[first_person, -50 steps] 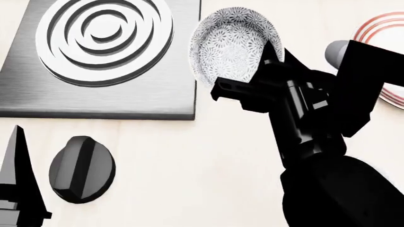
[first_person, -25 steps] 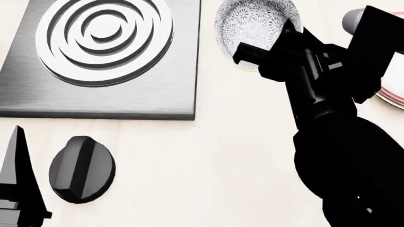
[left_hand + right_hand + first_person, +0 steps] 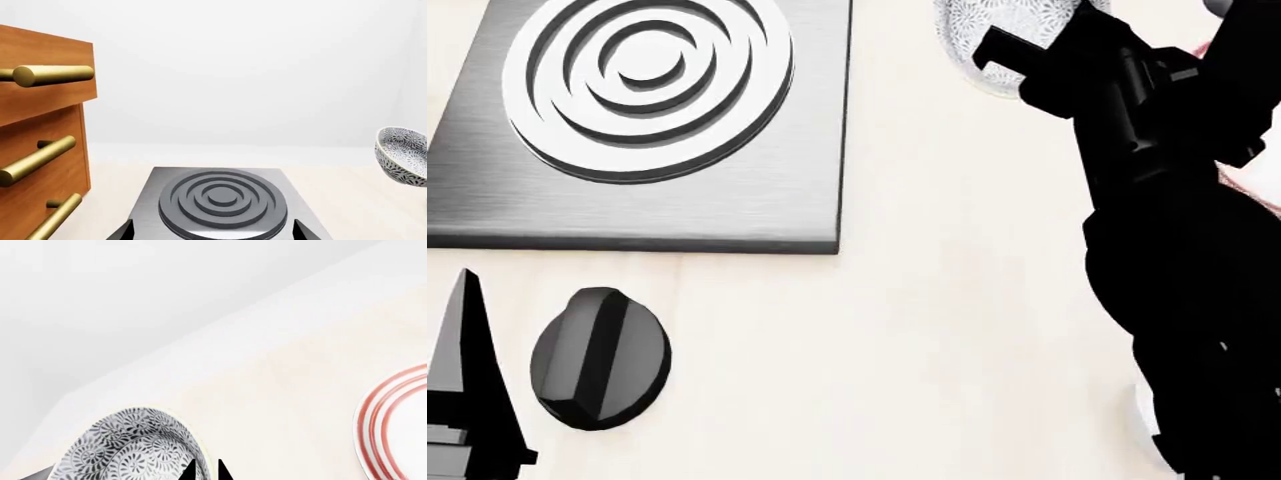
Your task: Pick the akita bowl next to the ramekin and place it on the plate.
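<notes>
Between my right gripper's (image 3: 205,471) fingertips — akita bowl (image 3: 130,450), rim pinched, lifted off the counter (image 3: 934,330). Beside it, apart: red-ringed plate (image 3: 393,427). My left gripper (image 3: 467,400) — near the stove knob (image 3: 598,357), state unclear.

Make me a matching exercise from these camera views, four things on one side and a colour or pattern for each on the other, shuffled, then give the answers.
Things:
1. akita bowl
2. plate
3. drawer handles
4. stove knob

Descriptions:
A. glossy black
B. brass gold
C. grey-black floral speckle on white
D. white with red rings at the rim

Pairs: 1-C, 2-D, 3-B, 4-A
</notes>
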Controlling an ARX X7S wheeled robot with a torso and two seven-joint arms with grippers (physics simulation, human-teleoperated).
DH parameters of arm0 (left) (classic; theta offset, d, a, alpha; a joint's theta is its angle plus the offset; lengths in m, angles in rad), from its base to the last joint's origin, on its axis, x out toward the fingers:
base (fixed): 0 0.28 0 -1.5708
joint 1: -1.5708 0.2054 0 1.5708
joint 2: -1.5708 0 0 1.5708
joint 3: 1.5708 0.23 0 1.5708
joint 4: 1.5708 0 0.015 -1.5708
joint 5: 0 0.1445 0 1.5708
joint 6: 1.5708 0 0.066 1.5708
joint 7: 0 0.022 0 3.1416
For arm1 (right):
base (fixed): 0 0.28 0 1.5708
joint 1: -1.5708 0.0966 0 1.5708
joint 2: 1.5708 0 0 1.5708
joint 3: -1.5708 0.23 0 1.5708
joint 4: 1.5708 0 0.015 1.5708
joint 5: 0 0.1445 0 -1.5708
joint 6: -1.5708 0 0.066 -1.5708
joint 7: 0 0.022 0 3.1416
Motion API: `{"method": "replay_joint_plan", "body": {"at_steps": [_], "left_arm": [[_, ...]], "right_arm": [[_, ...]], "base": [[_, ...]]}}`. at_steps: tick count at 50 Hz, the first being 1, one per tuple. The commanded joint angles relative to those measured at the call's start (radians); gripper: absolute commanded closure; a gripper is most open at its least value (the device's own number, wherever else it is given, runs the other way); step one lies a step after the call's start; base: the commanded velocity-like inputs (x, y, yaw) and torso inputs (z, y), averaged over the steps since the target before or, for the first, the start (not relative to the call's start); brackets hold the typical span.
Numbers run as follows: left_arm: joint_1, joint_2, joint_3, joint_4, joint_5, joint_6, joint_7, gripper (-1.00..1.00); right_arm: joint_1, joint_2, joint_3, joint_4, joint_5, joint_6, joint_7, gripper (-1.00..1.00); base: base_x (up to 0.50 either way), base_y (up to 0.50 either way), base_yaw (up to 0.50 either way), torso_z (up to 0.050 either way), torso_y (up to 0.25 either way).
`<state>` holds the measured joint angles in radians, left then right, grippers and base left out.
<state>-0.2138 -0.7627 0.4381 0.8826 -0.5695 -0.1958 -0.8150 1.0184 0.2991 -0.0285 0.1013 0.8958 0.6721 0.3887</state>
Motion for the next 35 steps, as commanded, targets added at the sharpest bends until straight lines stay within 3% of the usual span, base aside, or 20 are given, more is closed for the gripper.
{"method": "replay_joint_plan", "body": {"at_steps": [1,10,11,15,35], "left_arm": [[0.005,0.012,-0.015,0.008,0.006,0.005,0.019,-1.00],[0.007,0.014,-0.014,-0.003,0.008,0.013,0.021,-1.00],[0.008,0.013,-0.015,-0.009,0.009,0.017,0.025,-1.00],[0.005,0.011,-0.018,-0.012,0.004,0.016,0.025,-1.00],[0.002,0.003,-0.028,-0.017,-0.004,0.019,0.022,-1.00]], "right_arm": [[0.058,-0.004,0.035,0.078,-0.030,-0.031,-0.035,1.00],[0.100,0.000,0.057,0.152,-0.031,-0.061,-0.053,1.00],[0.173,0.006,0.075,0.276,-0.052,-0.099,-0.069,1.00],[0.226,0.003,0.063,0.374,-0.078,-0.125,-0.099,1.00],[0.360,0.004,0.019,0.622,-0.168,-0.204,-0.143,1.00]], "base": [[0.00,0.00,0.00,0.000,0.000],[0.00,0.00,0.00,0.000,0.001],[0.00,0.00,0.00,0.000,0.000],[0.00,0.00,0.00,0.000,0.000],[0.00,0.00,0.00,0.000,0.001]]}}
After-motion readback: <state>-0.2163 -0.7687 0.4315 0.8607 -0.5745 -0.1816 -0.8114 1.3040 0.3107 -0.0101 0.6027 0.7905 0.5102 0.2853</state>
